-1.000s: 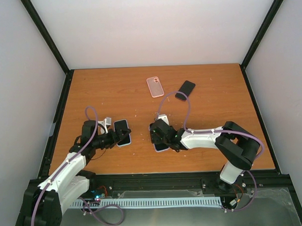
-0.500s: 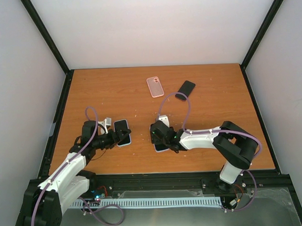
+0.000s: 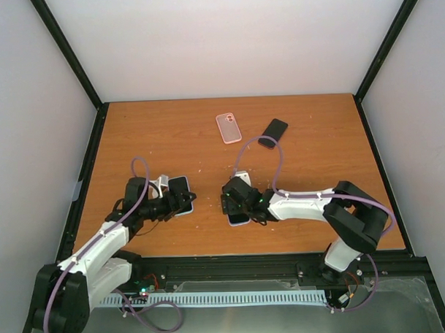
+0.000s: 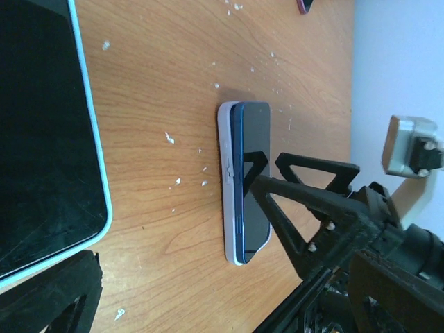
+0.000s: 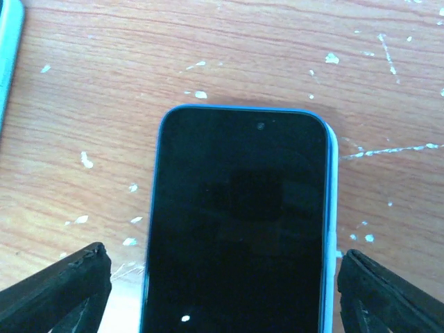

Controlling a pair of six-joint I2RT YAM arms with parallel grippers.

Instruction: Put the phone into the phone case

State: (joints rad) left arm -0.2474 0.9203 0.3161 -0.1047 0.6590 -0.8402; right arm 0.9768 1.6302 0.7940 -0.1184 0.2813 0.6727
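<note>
The table point(image 3: 148, 132) is orange wood-grain laminate, flecked with white specks and bounded by a black frame.

**Task items.** The blue phone point(image 5: 239, 222) is a flat slab with rounded corners and a glossy black screen facing up. It lies on a white case point(image 4: 223, 187), whose rim shows along one long side. The phone is not fully seated. The pair sits close to the near edge, about midway along it. Its long axis runs roughly from near edge to far edge, slightly tilted.

**Grippers.** The right gripper point(image 5: 223, 274) stands astride the phone's end, with its jaws apart and one finger outside each long side. The left gripper point(image 3: 182, 203) also has its jaws spread. It hovers at a second phone in a light-blue case point(image 4: 41, 139), which lies toward the near-left corner.

**Clearances.** A strip of bare wood separates the two phones. A pink case point(image 3: 228, 127) and a black phone point(image 3: 273, 132) lie near the far edge, well apart from both grippers.
</note>
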